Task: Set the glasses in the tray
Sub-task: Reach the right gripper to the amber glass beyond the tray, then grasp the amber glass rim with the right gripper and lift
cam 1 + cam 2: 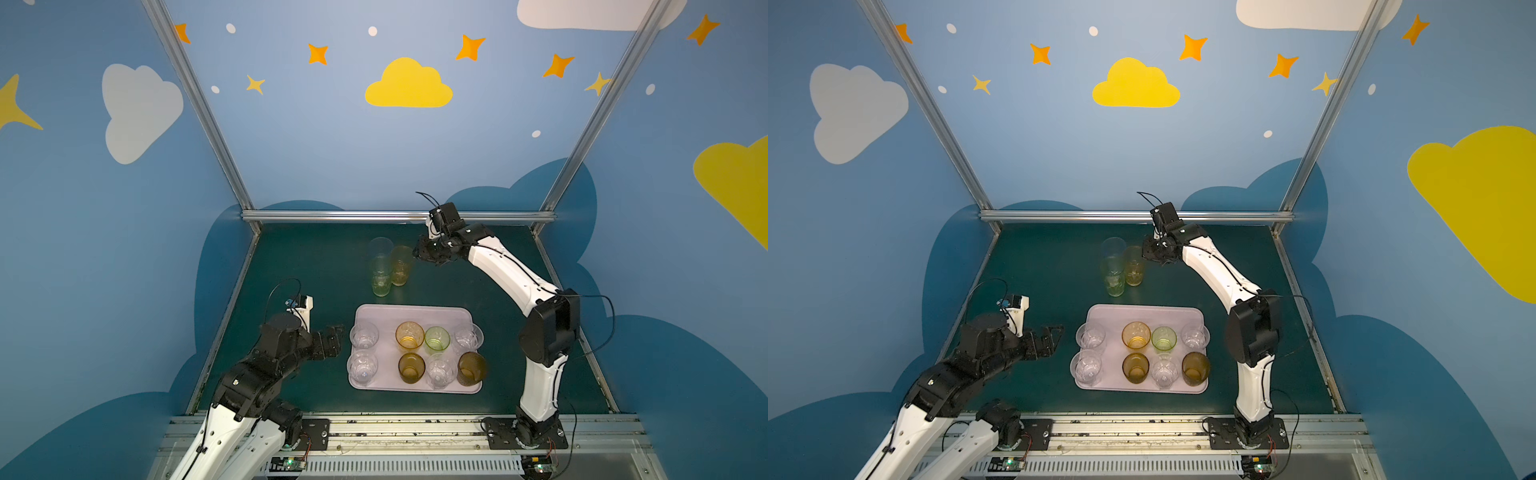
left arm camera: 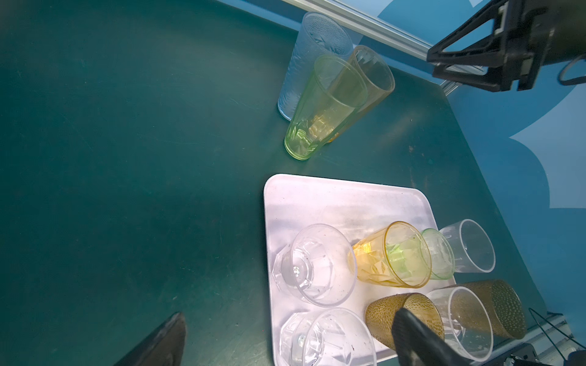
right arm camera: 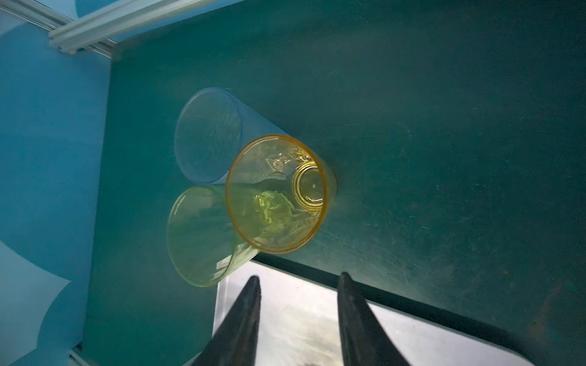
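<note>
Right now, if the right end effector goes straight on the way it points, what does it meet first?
The tall amber glass, probably near its rim. The right end effector may sit slightly higher; depth is unclear.

The dark green bench [image 1: 291,266] is scuffed and boxed in by blue walls [image 1: 316,158]. These carry a yellow cloud [image 1: 408,84] at the far middle, a pale grey cloud [image 1: 139,110] on the left, orange stars [image 1: 318,54] and white dots [image 1: 372,31]. A metal bar [image 1: 395,216] runs along the bench's far edge, with a left post [image 1: 199,104] and a right post [image 1: 598,108] rising slanted from its ends, while a metal rail [image 1: 415,428] and, nearer still, a slotted strip [image 1: 407,465] lie along the near edge.
</note>
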Controlling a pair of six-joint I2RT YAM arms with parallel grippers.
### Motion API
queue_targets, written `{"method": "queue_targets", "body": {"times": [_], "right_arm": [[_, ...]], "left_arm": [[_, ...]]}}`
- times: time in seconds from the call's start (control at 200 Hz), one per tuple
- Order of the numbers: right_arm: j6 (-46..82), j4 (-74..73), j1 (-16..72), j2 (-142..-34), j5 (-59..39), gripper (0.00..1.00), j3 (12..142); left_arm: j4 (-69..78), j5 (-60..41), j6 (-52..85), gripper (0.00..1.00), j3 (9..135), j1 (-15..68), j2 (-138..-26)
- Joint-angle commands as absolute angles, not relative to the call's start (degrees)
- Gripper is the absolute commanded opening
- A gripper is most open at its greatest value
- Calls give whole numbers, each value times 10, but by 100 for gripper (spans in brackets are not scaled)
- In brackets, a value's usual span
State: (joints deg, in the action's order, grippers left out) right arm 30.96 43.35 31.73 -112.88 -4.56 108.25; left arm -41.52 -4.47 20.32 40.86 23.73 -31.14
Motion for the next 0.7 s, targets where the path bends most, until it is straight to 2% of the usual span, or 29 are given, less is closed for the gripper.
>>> {"method": "queue_targets", "body": {"times": [0.0, 0.35, 0.696], "right_arm": [[295, 470, 317, -1144, -20, 39, 1110], [291, 468, 316, -1197, -39, 28, 1140], [287, 475, 316, -1231, -33, 26, 1159]], "left_arm": [[-410, -45, 202, 100, 408, 235, -315], [-410, -42, 203, 100, 408, 233, -325], [-413, -35, 204, 100, 408, 234, -324]]}}
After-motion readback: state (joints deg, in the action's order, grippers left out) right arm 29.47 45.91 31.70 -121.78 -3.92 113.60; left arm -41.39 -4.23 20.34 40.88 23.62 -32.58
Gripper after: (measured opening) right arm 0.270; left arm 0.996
